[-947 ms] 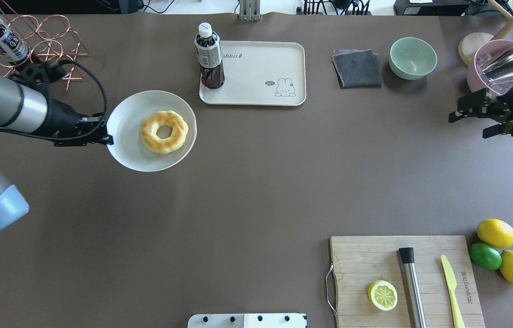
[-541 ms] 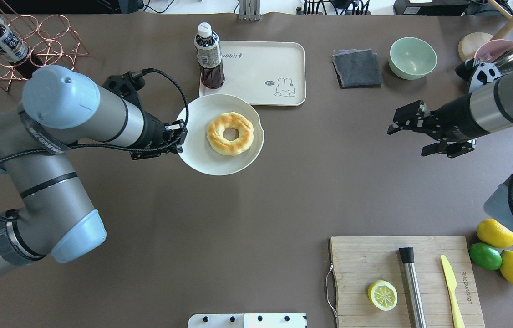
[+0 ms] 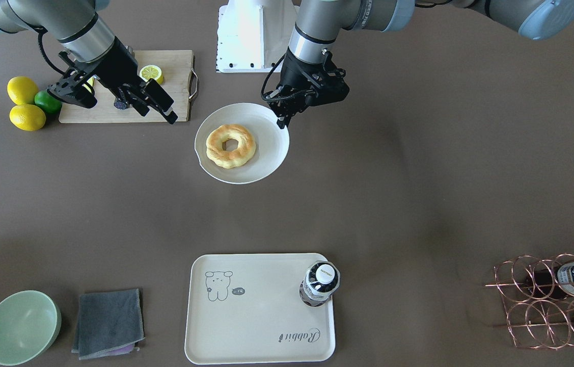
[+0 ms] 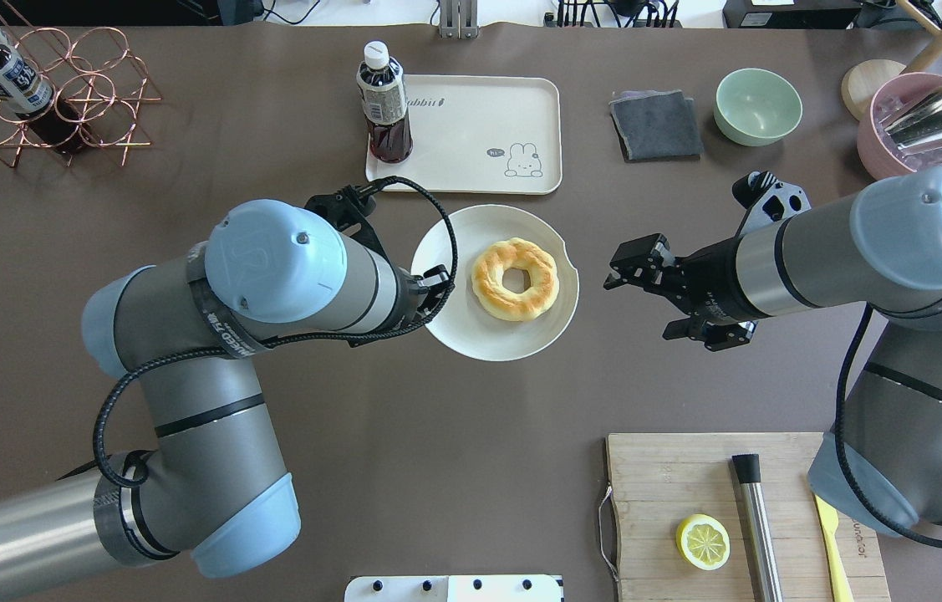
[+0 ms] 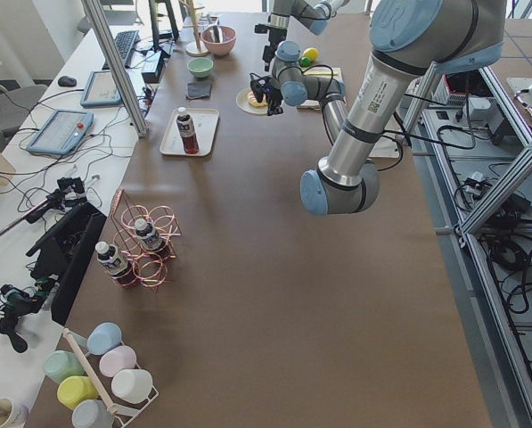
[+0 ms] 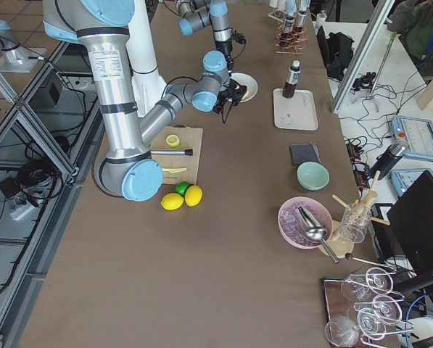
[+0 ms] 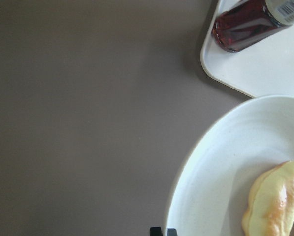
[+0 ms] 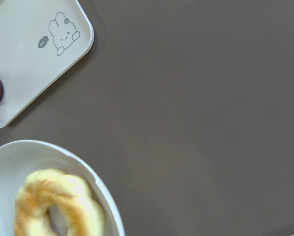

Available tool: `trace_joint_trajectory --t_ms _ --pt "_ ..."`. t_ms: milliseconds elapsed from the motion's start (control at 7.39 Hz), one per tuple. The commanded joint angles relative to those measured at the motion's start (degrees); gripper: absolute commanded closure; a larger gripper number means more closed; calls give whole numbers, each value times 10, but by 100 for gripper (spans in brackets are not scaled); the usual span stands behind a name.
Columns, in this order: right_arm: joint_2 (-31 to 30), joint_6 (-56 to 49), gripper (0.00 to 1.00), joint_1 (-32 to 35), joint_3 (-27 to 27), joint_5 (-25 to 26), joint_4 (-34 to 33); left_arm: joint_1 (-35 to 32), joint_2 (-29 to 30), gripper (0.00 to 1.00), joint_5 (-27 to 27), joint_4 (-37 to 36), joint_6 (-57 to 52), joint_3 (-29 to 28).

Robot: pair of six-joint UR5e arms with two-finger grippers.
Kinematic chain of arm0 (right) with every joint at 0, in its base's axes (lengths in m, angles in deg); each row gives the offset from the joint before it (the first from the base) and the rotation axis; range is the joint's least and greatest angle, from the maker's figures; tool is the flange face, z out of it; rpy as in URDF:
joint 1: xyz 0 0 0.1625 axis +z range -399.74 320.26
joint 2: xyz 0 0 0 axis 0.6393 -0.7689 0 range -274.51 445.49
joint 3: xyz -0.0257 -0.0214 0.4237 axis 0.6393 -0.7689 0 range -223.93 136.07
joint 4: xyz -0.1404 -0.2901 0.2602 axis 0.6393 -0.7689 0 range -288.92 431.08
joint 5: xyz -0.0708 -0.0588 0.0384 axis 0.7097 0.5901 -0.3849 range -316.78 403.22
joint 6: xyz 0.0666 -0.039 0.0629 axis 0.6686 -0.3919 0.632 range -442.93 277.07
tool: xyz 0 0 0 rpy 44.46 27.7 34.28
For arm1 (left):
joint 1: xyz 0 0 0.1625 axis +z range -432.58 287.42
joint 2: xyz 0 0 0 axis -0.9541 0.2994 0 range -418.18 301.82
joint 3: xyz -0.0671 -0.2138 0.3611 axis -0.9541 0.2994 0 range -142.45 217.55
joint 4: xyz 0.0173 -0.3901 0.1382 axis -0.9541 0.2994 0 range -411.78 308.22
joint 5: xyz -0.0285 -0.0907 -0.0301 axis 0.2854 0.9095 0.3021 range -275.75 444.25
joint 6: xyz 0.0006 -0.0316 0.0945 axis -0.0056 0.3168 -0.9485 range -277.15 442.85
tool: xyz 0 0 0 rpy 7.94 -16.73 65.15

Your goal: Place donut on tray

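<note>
The golden donut (image 4: 515,279) lies on a round white plate (image 4: 471,330) near the table's middle, just in front of the cream Rabbit tray (image 4: 471,159). My left gripper (image 4: 437,290) is shut on the plate's left rim. It shows the same in the front view, gripper (image 3: 282,118), plate (image 3: 266,163) and donut (image 3: 230,145). My right gripper (image 4: 639,303) is open and empty, just right of the plate and apart from it. The left wrist view shows the plate (image 7: 211,187), the donut (image 7: 277,201) and a tray corner (image 7: 255,69). The right wrist view shows the donut (image 8: 58,206) and the tray (image 8: 33,59).
A dark drink bottle (image 4: 384,104) stands on the tray's left end. A grey cloth (image 4: 656,125) and a green bowl (image 4: 758,106) lie to the tray's right. A cutting board (image 4: 671,477) with a lemon half (image 4: 703,542) is front right. A copper bottle rack (image 4: 44,92) is back left.
My left arm has carried the plate with the donut rightward and nearer, from the table's left to in front of the tray. My right arm has swung in from the right edge toward the plate.
</note>
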Motion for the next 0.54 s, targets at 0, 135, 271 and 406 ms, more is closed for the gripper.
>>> trace_joint_trajectory --t_ms 0,135,271,406 --pt "13 78 8 -47 25 52 -25 40 35 100 -45 -7 32 -22" --pt "30 101 17 -54 26 55 -47 42 36 100 -50 -6 33 -22" --pt "31 110 22 -68 26 66 -54 42 38 100 -50 -7 33 -22" --pt "31 111 23 -74 26 76 -63 42 38 100 -51 -7 33 -22"
